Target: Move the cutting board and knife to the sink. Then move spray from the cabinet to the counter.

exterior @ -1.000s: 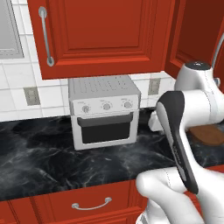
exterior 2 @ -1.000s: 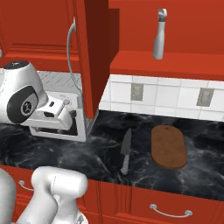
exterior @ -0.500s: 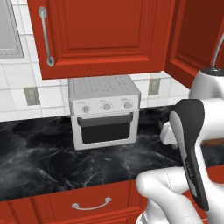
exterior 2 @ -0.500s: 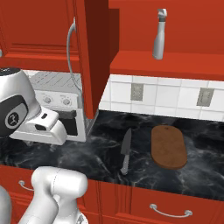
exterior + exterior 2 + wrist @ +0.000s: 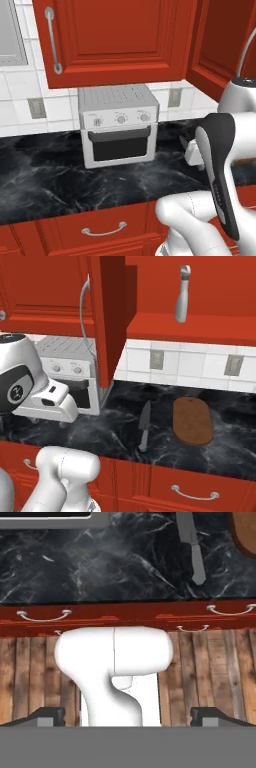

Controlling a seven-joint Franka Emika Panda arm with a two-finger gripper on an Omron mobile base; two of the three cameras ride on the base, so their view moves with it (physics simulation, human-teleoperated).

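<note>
- Black marble-look counter (image 5: pixel 115 428) runs glossy with faint white veining, over red drawers (image 5: pixel 190 488) that carry short curved silver handles.
- White square tiles line the wall behind it, broken by grey outlet plates (image 5: pixel 156 359).
- Boxy silver toaster oven (image 5: pixel 119 130) stands at the back of the counter, with a ribbed top, three round knobs and a dark glass door.
- Cutting board (image 5: pixel 192 420): flat, dark-brown wood with rounded ends, lying on the counter at about 3 o'clock from the knife, near it but apart.
- Knife (image 5: pixel 144 424): dark pointed blade aimed toward the wall at 12 o'clock, light grey handle toward the counter's front edge. In the hand view it lies at about 1 o'clock, handle end nearest the drawers.
- Cabinet (image 5: pixel 195 301): red painted wood, its panelled door (image 5: pixel 107 316) swung open and seen edge-on, with a long curved silver handle (image 5: pixel 84 311).
- Spray (image 5: pixel 182 301): slim light-grey bottle with a narrow neck and trigger head, upright on the red inner shelf, at about 1 o'clock above the knife.
- Gripper (image 5: pixel 128 716): its dark finger tips stand far apart at the lower corners of the hand view, jaws wide and holding nothing, looking down on plank flooring (image 5: pixel 30 677) of brown wood.
</note>
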